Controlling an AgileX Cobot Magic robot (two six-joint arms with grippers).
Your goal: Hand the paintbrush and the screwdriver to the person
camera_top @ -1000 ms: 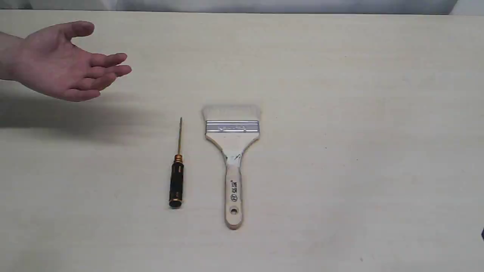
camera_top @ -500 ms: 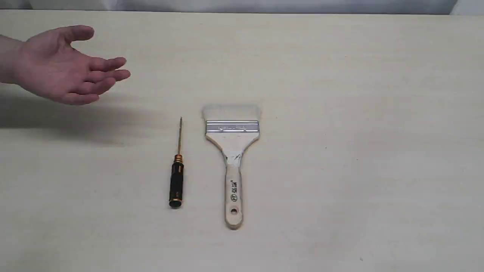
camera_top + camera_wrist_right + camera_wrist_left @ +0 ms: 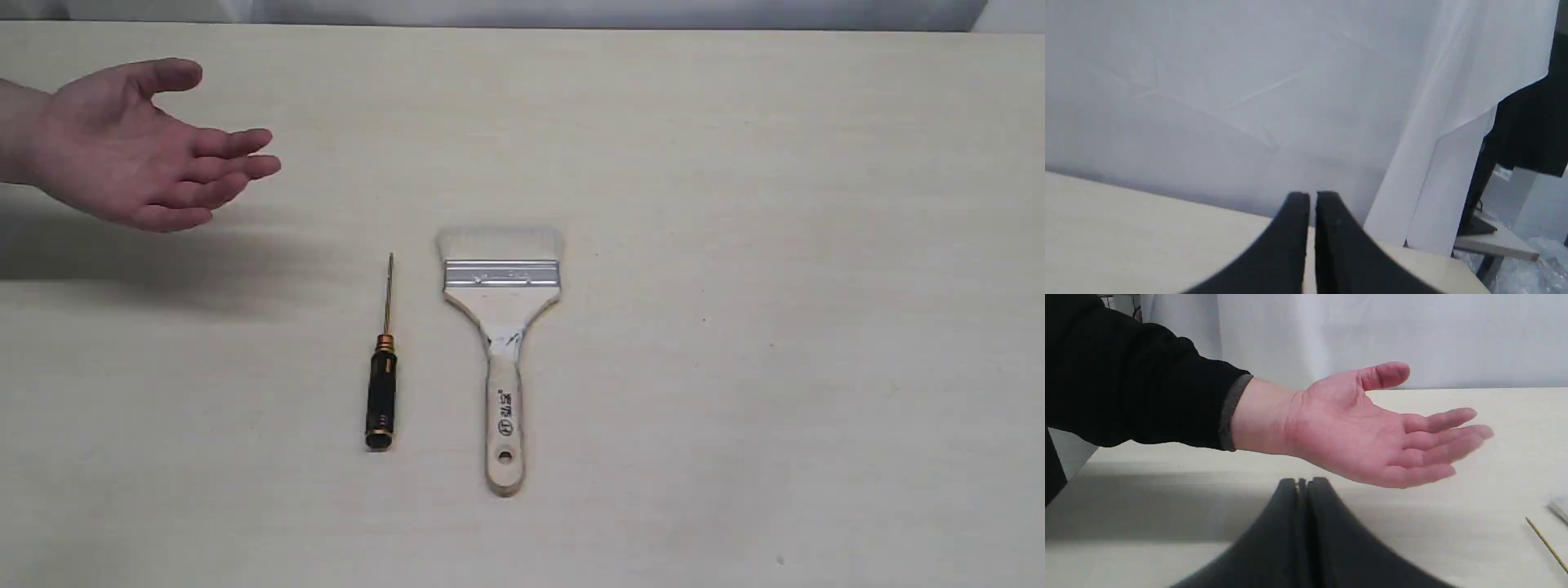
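Observation:
The paintbrush (image 3: 502, 327) lies flat mid-table, pale bristles away from the camera, wooden handle toward the near edge. Just left of it lies the screwdriver (image 3: 381, 384), black handle near, thin gold shaft pointing away; its shaft tip (image 3: 1545, 541) shows at the edge of the left wrist view. The person's hand (image 3: 139, 151) hovers palm up at the far left, fingers extended, also the person's hand (image 3: 1372, 433) in the left wrist view. My left gripper (image 3: 1302, 482) is shut and empty, below the palm. My right gripper (image 3: 1310, 196) is shut and empty, facing a white curtain. Neither gripper appears in the exterior view.
The pale wooden table (image 3: 775, 286) carries only the two tools. A white curtain (image 3: 1249, 90) hangs behind the table's far edge. Beyond the table corner stand dark equipment and a grey stand (image 3: 1515, 134). The person's black sleeve (image 3: 1135, 379) reaches in from the side.
The person's hand has sunk slightly toward the table. The tools have not moved.

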